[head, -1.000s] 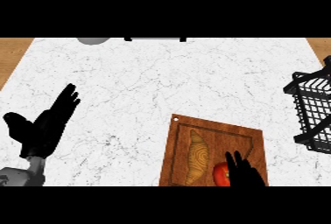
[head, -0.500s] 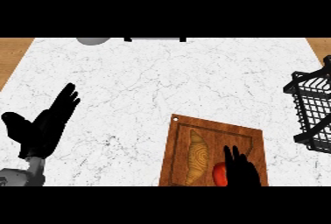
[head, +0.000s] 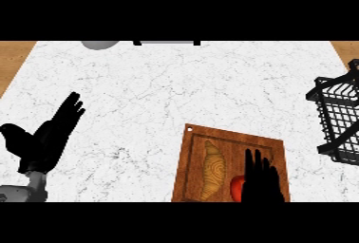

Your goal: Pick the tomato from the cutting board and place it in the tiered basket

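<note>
**Operator:** Marbled white counter (head: 175,85), grained wooden cutting board (head: 231,142): how far along was I?

**Observer:** You'd barely started. The smooth red tomato (head: 237,186) lay on the board's near end, your right hand (head: 261,182) over it, fingers straight, not curled. The black wire tiered basket (head: 340,114) stood far right. Your left hand (head: 49,137) rested, fingers spread.

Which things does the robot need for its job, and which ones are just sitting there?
For the job: tomato, cutting board under it, wire basket at the right, right hand over the tomato.

Just lying about: bread on the board, grey round thing at the far edge, left hand resting open at the left.
</note>
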Controlling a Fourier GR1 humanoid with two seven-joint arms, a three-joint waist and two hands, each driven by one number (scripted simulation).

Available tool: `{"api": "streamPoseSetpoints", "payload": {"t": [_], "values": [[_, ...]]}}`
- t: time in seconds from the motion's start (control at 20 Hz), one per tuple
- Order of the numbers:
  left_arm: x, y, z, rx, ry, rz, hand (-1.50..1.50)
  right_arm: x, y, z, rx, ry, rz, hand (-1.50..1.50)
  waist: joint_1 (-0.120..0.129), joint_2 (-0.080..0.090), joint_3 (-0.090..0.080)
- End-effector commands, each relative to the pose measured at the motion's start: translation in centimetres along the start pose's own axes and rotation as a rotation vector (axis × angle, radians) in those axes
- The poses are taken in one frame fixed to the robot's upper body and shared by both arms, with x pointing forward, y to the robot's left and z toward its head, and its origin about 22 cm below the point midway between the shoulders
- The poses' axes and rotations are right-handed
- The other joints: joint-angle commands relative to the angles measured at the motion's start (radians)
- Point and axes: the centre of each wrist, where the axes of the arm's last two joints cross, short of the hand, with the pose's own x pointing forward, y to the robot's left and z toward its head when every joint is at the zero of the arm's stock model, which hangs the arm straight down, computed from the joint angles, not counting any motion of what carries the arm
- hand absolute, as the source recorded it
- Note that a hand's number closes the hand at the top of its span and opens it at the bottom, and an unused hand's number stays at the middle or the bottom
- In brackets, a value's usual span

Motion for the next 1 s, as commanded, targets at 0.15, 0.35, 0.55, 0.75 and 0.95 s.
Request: {"api": "streamPoseSetpoints", "payload": {"t": [0.15,0.35,0.55,0.75,0.95], "values": [[-0.5,0.3,0.2,0.003,0.009,0.005,0.0,-1.5,0.5,-0.8,0.058,0.067,0.05,-1.5,-0.001,0.0,0.0],[-0.4,0.2,0.7,-0.007,0.0,0.002,0.0,0.2,2.3,-0.5,0.184,0.036,0.015,1.5,0.003,-0.001,0.0],[1.4,-0.7,-0.5,0.012,0.011,0.001,0.0,-1.9,1.8,-2.0,0.164,-0.006,0.126,1.5,0.0,-0.001,0.0],[0.9,-0.7,-1.9,-0.004,-0.017,0.0,0.0,0.8,4.0,-0.8,0.106,-0.039,0.176,1.5,-0.002,0.0,0.0],[-0.4,0.0,-0.1,0.016,0.006,0.012,0.0,-11.8,-2.4,-7.1,0.089,-0.129,0.294,1.5,-0.013,-0.001,0.008]]}}
